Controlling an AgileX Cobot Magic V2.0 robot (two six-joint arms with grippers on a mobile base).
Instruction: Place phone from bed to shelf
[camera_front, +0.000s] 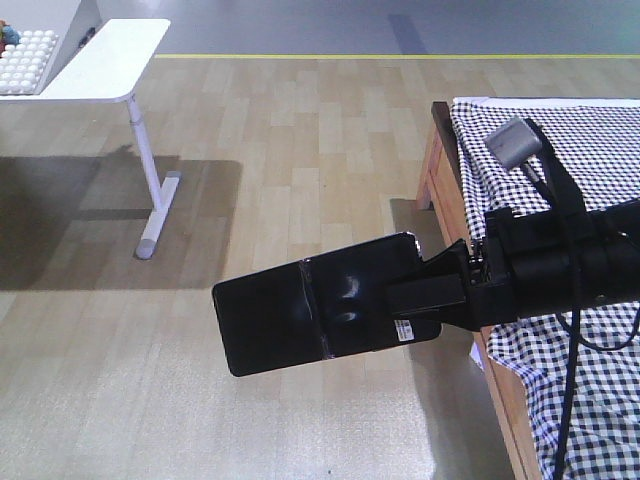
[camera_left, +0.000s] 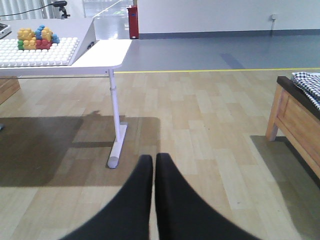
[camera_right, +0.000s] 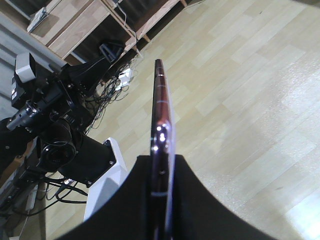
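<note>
The phone (camera_front: 310, 315), a glossy black slab with a seam across its middle and a white sticker near the held end, hangs flat over the wooden floor just left of the bed (camera_front: 590, 150). My right gripper (camera_front: 405, 300) is shut on its right end. In the right wrist view the phone (camera_right: 160, 110) stands edge-on, its pinkish metal rim clamped in the right gripper (camera_right: 161, 165). My left gripper (camera_left: 153, 160) is shut with nothing in it, over bare floor. A pale wooden shelf unit with cubbies (camera_right: 75, 25) shows at the top left of the right wrist view.
A white desk (camera_front: 100, 65) on a white leg (camera_front: 150, 170) stands at the far left and carries a studded white board with coloured blocks (camera_left: 36, 37). The bed's wooden corner (camera_left: 280, 110) is at the right. A black robot arm and cables (camera_right: 55, 130) show left of the phone in the right wrist view.
</note>
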